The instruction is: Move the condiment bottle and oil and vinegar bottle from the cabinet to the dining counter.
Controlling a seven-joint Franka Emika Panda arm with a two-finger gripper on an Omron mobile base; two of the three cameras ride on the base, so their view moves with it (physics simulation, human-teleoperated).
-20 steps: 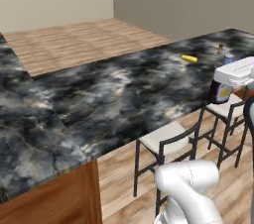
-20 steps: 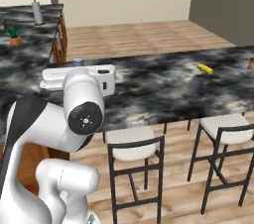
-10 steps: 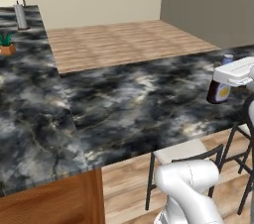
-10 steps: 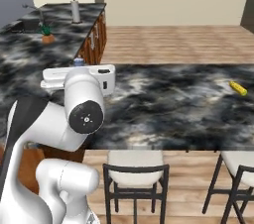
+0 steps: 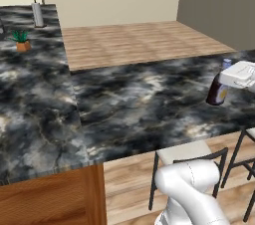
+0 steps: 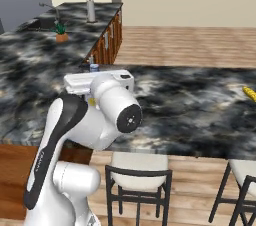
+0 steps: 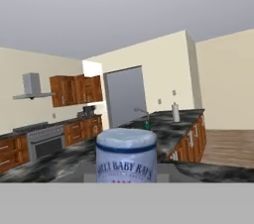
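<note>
I've got the gripper (image 5: 225,87) clamped tight on the condiment bottle (image 5: 217,91), held upright above the dining counter (image 5: 139,104) toward its left part. Hand view has the blue cap (image 7: 126,141) and label close up, plus a range hood (image 7: 31,87) and wall cabinet (image 7: 75,89) far behind. Right base view adds a yellow item (image 6: 249,93) on the counter at far right; the arm covers most of the bottle there.

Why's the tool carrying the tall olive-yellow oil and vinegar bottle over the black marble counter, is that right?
Wrong bottle. The tool grips the condiment bottle, short, dark, blue-capped, over the dining counter. The left base view shows it; the hand view shows its cap and label up close.
</note>
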